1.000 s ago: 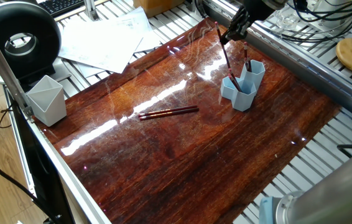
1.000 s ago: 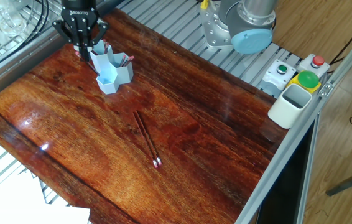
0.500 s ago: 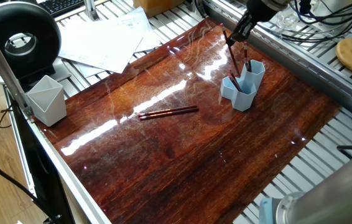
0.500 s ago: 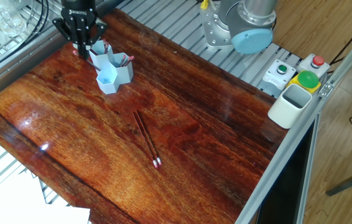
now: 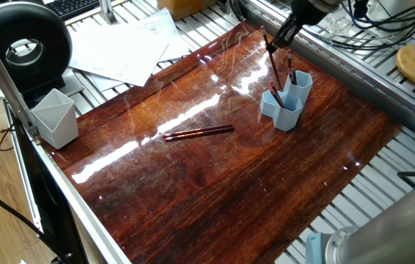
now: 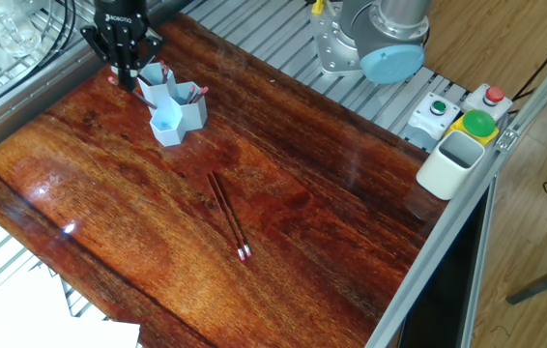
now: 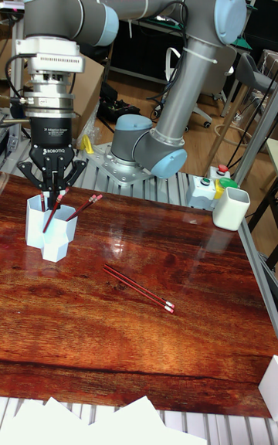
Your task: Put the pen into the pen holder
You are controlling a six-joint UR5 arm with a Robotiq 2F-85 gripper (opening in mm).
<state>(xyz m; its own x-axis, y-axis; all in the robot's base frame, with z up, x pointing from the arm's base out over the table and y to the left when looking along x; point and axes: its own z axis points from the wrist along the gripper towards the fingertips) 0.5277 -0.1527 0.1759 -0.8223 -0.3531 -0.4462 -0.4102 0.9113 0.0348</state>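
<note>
The gripper is hanging over the far left part of the table, pointing down at a slant above the pen holder. Its three fingers are pinched together on the upper end of a dark red pen. In the one fixed view this pen is leaning at a slant, its top end in the gripper and its lower end hanging free just above the holder's tubes.

The pen holder is a small light blue cluster of joined hexagonal tubes of different heights, standing upright on the glossy reddish-brown wooden table. In the other fixed view it is sitting just below and to the right of the gripper. Another red pen is resting in a taller tube, tilting out to the right.

Two more pens are lying flat, side by side and touching, near the middle of the table, well apart from the holder. Their pale tips are pointing toward the near right in the tall view.

A larger pale grey angular cup is standing at the table's edge, far from the holder. The robot's grey arm is arching overhead from its base behind the table. A button box with red and green buttons is mounted beside the cup. Sheets of white paper are lying beyond one table edge.
</note>
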